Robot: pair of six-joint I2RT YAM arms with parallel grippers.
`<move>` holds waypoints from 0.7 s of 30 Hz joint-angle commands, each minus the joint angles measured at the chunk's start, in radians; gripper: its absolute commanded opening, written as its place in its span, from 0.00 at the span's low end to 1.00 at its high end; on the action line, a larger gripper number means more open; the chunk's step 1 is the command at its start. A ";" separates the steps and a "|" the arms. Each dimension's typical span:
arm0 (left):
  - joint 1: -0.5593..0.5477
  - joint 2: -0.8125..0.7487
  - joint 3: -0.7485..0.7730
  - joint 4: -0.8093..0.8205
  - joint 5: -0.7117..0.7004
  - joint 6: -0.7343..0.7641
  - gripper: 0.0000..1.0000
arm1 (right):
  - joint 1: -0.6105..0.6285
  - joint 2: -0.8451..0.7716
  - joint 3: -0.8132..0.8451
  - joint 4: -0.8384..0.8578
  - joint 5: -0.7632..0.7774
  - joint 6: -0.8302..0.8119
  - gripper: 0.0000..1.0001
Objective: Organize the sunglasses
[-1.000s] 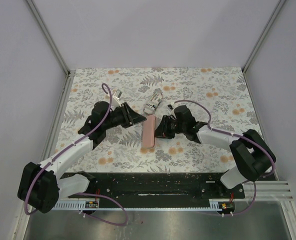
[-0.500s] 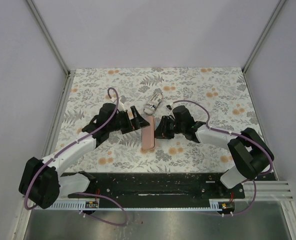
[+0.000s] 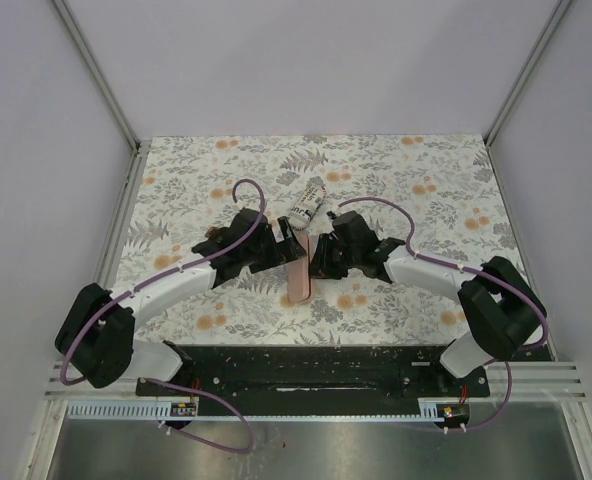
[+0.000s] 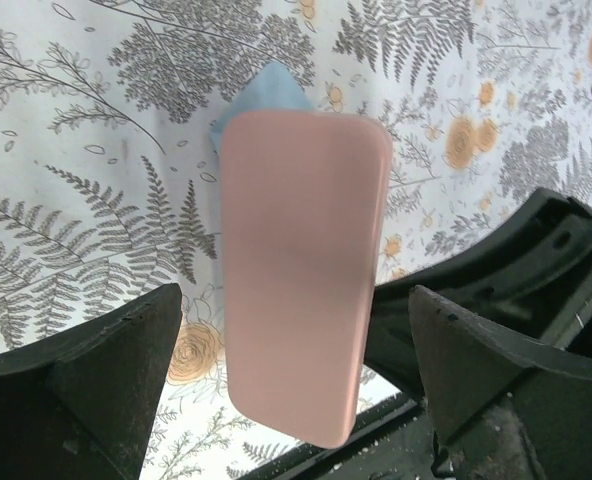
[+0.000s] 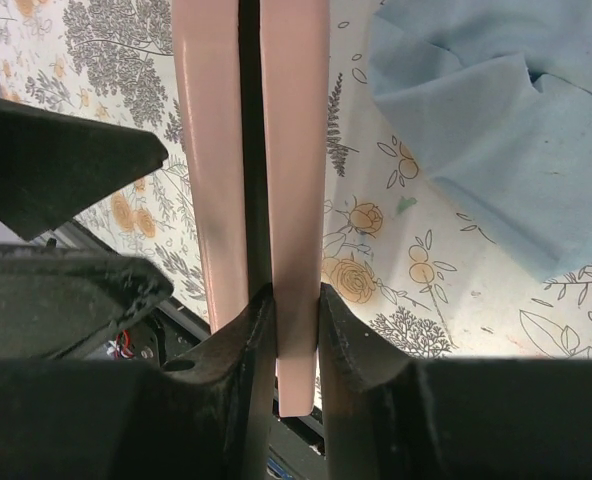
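Case (image 4: 301,270) edge pinched in R hand (image 5: 294,300), L hand (image 4: 296,340) wide open astride it, gaps both sides.

Two robot arms, the left arm (image 3: 166,295) and right arm (image 3: 431,275), are showing white shells with black joint housings. A purple cable (image 3: 244,186) is looping along each one behind the jaws. The jaws are appearing as matte black, wedge-shaped, rough-grained plastic. Far behind them, a black base rail (image 3: 306,362) is carrying both arms.
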 commanded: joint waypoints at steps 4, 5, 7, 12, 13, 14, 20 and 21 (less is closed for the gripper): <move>-0.018 0.055 0.070 0.002 -0.091 0.013 0.99 | 0.017 -0.036 0.047 0.017 0.026 -0.015 0.14; -0.024 0.064 0.078 0.002 -0.091 0.019 0.99 | 0.017 -0.036 0.049 0.014 0.026 -0.017 0.14; -0.035 0.087 0.095 0.000 -0.090 0.031 0.99 | 0.017 -0.032 0.052 0.014 0.023 -0.018 0.14; -0.063 0.150 0.130 -0.013 -0.102 0.062 0.99 | 0.017 -0.027 0.057 0.010 0.018 -0.020 0.13; -0.064 0.156 0.135 -0.027 -0.119 0.063 0.96 | 0.017 -0.029 0.055 0.004 0.024 -0.020 0.13; -0.064 0.158 0.136 -0.039 -0.136 0.063 0.91 | 0.017 -0.030 0.055 -0.004 0.030 -0.020 0.13; -0.064 0.171 0.138 -0.130 -0.244 0.090 0.62 | 0.019 -0.049 0.057 -0.058 0.088 -0.020 0.13; -0.064 0.170 0.132 -0.136 -0.255 0.094 0.59 | 0.017 -0.047 0.057 -0.065 0.102 -0.020 0.13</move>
